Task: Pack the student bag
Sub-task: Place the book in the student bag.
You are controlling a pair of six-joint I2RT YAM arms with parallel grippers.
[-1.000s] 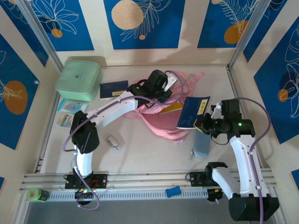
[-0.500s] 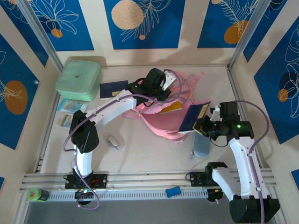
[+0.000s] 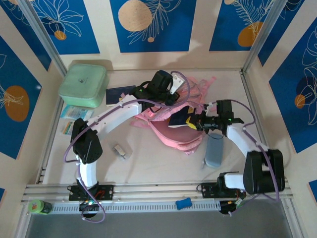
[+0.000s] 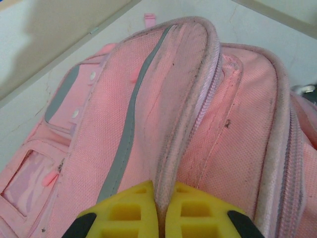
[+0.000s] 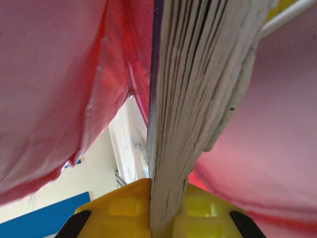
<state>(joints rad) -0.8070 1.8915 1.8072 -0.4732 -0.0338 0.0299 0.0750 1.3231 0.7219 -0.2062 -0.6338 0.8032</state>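
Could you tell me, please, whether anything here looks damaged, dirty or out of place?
The pink bag is grubby, with dark smudges along its zip edge where the left tool pinches it. The book in the right tool has a ragged, fraying edge. Nothing looks spilled.

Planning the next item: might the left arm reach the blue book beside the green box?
Probably not: the left gripper is shut on the student bag, though the blue book lies free.
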